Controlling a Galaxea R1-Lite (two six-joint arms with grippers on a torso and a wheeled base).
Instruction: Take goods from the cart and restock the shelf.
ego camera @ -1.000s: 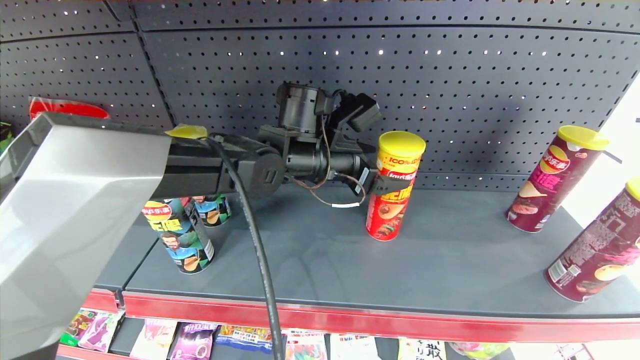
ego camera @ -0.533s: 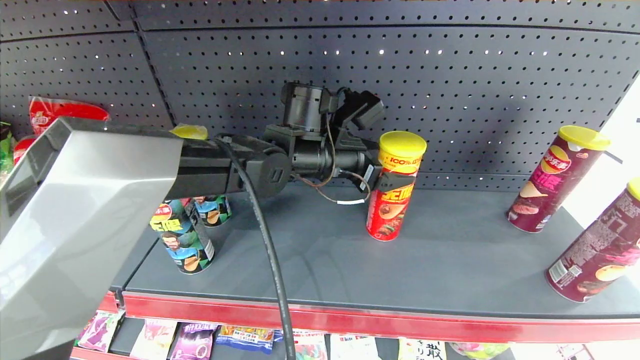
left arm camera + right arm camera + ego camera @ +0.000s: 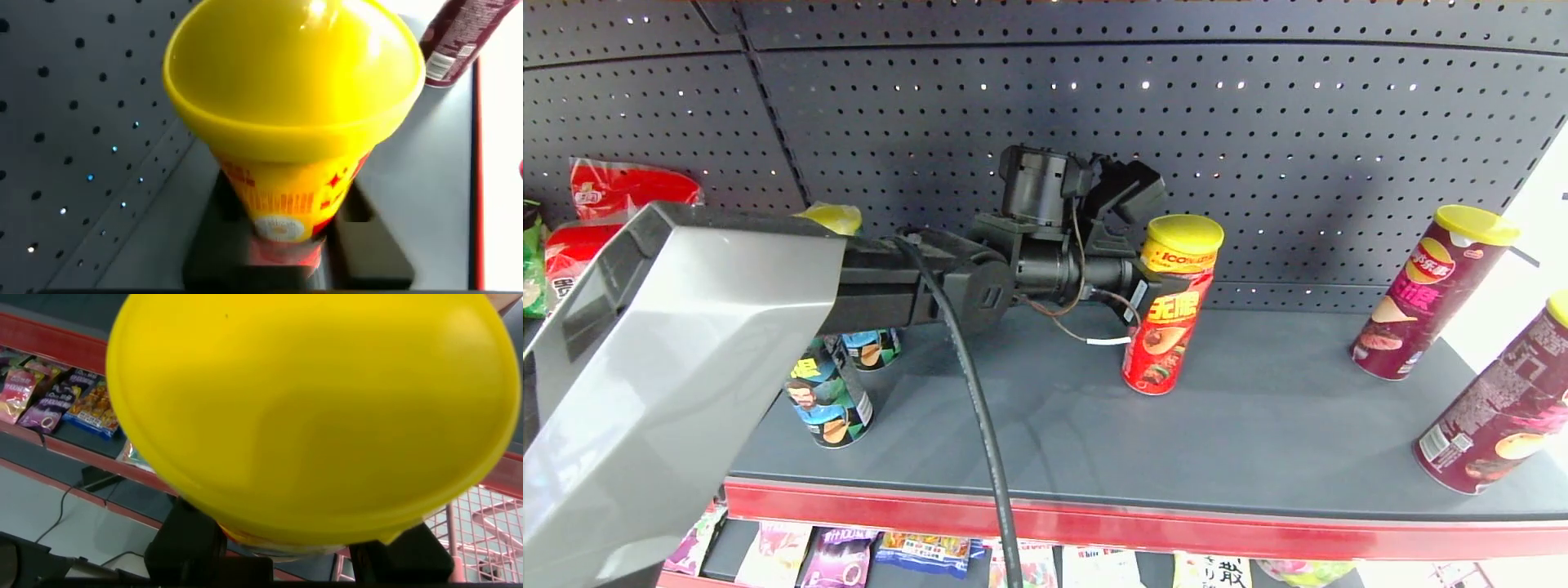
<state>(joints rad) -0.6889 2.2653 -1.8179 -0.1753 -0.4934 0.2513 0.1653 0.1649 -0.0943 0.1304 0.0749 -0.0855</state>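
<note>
The left gripper (image 3: 1156, 304) is pinched around a red can (image 3: 1161, 359) of chips, its jaws on either side of the tube's upper half, just under the lid (image 3: 1184, 231). That looks like a sound place to hold it. A tube like this is probably light and stiff, though thin enough to dent if squeezed hard, and its glossy wrap looks slippery. The plastic lid likely only snaps on, so it is no place to grip. Tall and narrow, the can should tip easily, and the chips inside are fragile, so it wants a gentle set-down.

The can is red with yellow lettering, a picture of chips low on the label and a bright yellow lid. It is at the middle of the shelf (image 3: 1094, 433), toward the back, leaning a little, with its base at the board; whether it rests fully I cannot tell.

At the shelf's right end stand two purple cans (image 3: 1429, 294), and at its left end some blue-green cans (image 3: 829, 404).

The right gripper (image 3: 294, 557) is clamped on a second can (image 3: 310, 416), yellow-lidded, held off the shelf.
</note>
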